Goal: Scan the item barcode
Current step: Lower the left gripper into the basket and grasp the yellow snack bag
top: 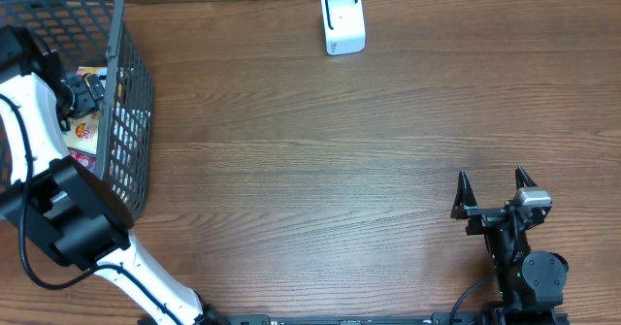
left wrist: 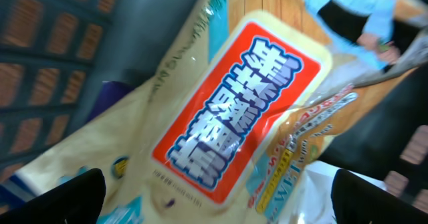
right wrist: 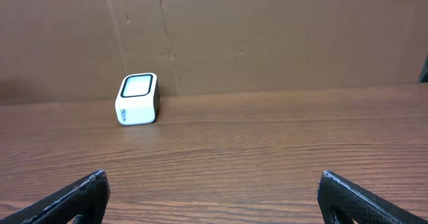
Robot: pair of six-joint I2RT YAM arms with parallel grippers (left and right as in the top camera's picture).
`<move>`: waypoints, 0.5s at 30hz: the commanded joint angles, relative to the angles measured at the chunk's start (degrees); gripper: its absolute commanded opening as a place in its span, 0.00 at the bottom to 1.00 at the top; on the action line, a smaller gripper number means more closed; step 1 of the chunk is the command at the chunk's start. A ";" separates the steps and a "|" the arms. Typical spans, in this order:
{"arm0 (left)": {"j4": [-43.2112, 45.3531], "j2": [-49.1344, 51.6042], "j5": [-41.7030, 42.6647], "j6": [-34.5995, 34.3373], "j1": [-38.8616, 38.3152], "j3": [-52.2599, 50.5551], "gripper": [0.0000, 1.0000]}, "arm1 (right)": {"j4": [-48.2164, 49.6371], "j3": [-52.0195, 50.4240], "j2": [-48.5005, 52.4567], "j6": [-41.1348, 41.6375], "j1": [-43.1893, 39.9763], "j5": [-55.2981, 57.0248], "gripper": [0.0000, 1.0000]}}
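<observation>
Sitting on the wooden surface (top: 340, 170) is a grey basket (top: 131, 102) with a yellow packet (left wrist: 227, 110) inside. It looks soft, light and slippery, so pinch its edge. The white scanner (top: 343, 21) stands well apart. The left tool (left wrist: 221, 197) hangs over the packet, wide open and empty. The right tool (right wrist: 214, 190) is wide open and empty too.

Even indoor light, faint shadows, left wrist view blurred, glare on packet (left wrist: 234, 117)

A mock shop checkout: grey shopping basket (top: 131, 82) of packets (left wrist: 234, 117) and white barcode scanner (top: 343, 21) on a wooden surface (top: 320, 170).
</observation>
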 commanded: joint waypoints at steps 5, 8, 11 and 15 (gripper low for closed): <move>0.09 3.50 1.77 4.42 -0.59 0.70 1.00 | 0.31 -0.59 -0.57 -0.37 -0.17 0.52 1.00; 0.17 4.48 2.84 5.40 -0.81 0.70 1.00 | 0.31 -0.59 -0.57 -0.37 -0.17 0.52 1.00; 0.07 5.77 2.54 5.40 -1.01 0.70 1.00 | 0.31 -0.59 -0.57 -0.37 -0.17 0.52 1.00; -0.61 8.28 2.12 5.38 -1.07 0.68 1.00 | 0.31 -0.59 -0.57 -0.37 -0.17 0.52 1.00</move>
